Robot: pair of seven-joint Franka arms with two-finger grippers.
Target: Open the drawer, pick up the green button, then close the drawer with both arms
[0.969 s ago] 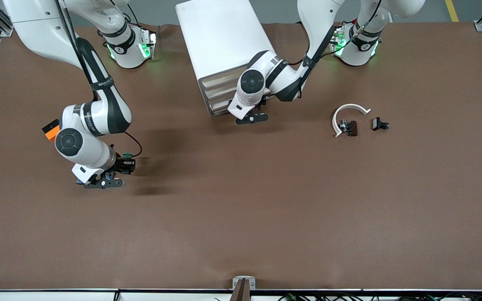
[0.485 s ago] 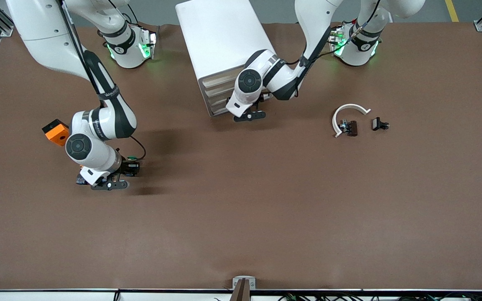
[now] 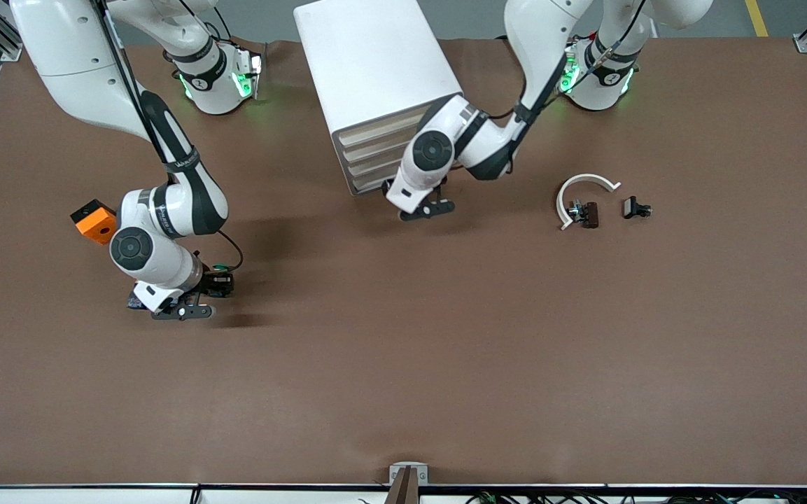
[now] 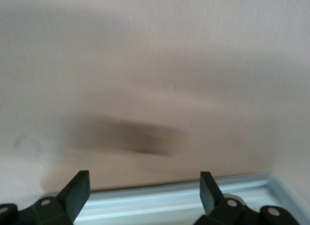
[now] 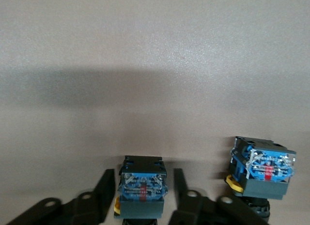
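Observation:
The white cabinet [image 3: 375,63] stands at the robots' edge of the table. Its lowest drawer [image 3: 368,186] looks shut, flush with the three above. My left gripper [image 3: 427,208] is low in front of that drawer, open and empty [image 4: 144,179]; a pale edge [image 4: 169,201] shows between its fingertips. My right gripper [image 3: 180,311] is low over the table toward the right arm's end, open [image 5: 143,176] around a blue-based button [image 5: 143,188] without touching it. A second blue-based button [image 5: 264,167] stands beside it, also seen in the front view [image 3: 134,302]. No green cap shows; I cannot tell which button is green.
An orange block [image 3: 95,220] lies by the right arm's elbow. A white arc [image 3: 585,189] with a dark clip [image 3: 587,214] and a black clip [image 3: 636,208] lie toward the left arm's end.
My left gripper went toward the drawer front, then came back toward the camera; the drawer looks unchanged. My right gripper moved down closer to the table.

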